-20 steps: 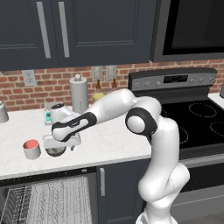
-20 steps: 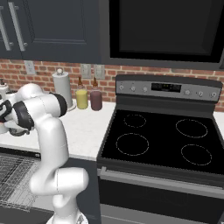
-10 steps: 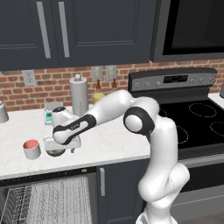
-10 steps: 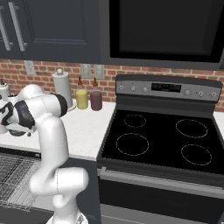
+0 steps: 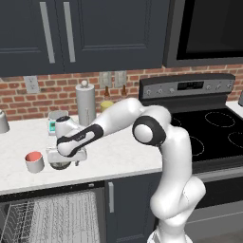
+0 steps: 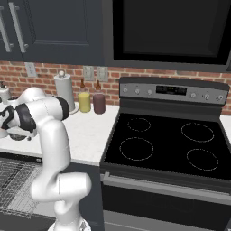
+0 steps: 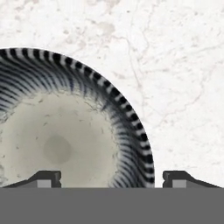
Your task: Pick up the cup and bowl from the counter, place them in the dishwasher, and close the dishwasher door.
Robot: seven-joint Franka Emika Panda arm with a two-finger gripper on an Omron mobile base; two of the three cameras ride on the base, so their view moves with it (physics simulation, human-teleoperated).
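Dark finger tips of the white arm's two-finger gripper (image 7: 111,177) stand well apart in the hand view, jaws spread wide, one tip over the pale inside of the bowl, the other outside its rim over bare stone. Nothing is clamped between them; whether either tip touches the rim cannot be told.

Directly under the hand sits the small round shallow bowl (image 7: 57,127), black-and-white striped around the rim, pale speckled centre, nothing in it. From the left base view the gripper (image 5: 66,156) hangs low over the same bowl (image 5: 60,164), which rests on the white, faintly marbled stone counter (image 5: 118,156) near its front edge.

Just left of the bowl stands the short white-grey cup with red inside (image 5: 34,162), upright, apart from the bowl, nothing visible in it.

Further back on the counter: a tall grey paper towel roll on a knob-topped holder (image 5: 86,98), with a yellow jar (image 6: 84,102) and a maroon jar (image 6: 99,103) side by side against the brick wall.

Below the counter edge the dishwasher (image 5: 52,218) is open, its grey wire rack (image 5: 57,220) showing with no dishes visible in it. To the right lies the black stovetop (image 6: 167,144).
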